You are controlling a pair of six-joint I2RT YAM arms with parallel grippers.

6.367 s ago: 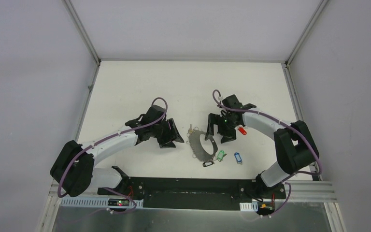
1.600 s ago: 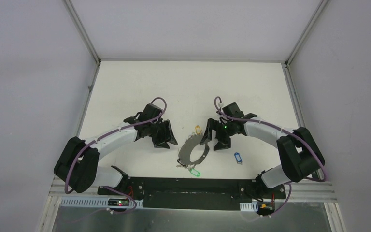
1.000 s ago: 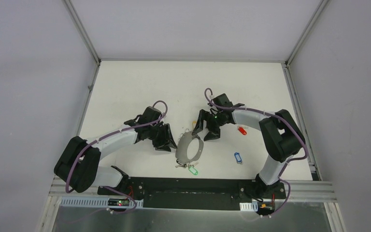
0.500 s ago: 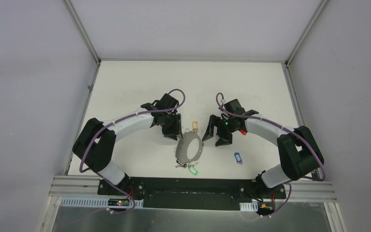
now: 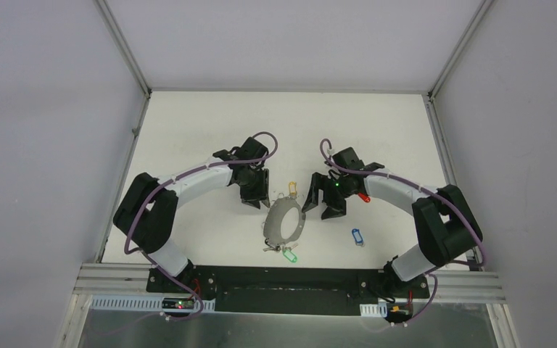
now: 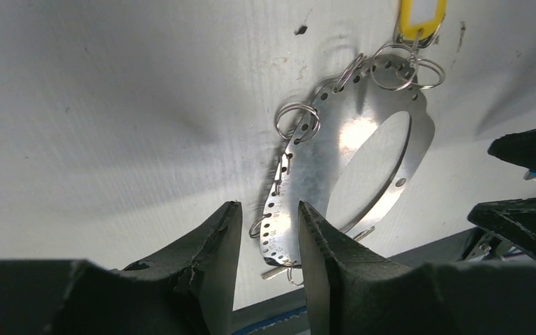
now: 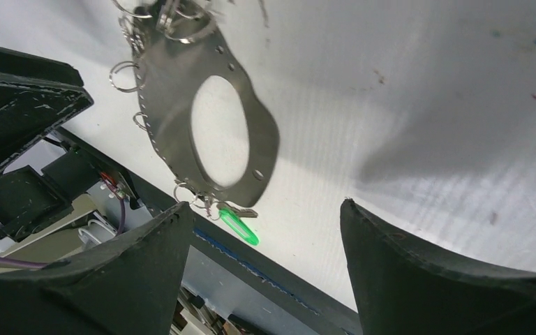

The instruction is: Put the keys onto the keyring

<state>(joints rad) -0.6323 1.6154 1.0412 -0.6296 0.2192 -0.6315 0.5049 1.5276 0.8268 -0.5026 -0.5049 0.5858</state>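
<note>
A white surface (image 5: pixel 188 123) lies between plain grey walls (image 5: pixel 43 109), with metal posts (image 5: pixel 122 45) rising at its far corners. A black plate (image 5: pixel 283 279) and a slotted rail (image 5: pixel 116 303) run along its near edge.

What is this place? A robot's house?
Probably a robot testing lab, not a house. Two white-and-black robot arms are fixed at a white table, boxed in by plain grey walls, with a thin grey metal keyring hoop to practise on.

The keyring (image 5: pixel 284 223) lies between left claw (image 5: pixel 257 201) and right claw (image 5: pixel 321 209).
</note>
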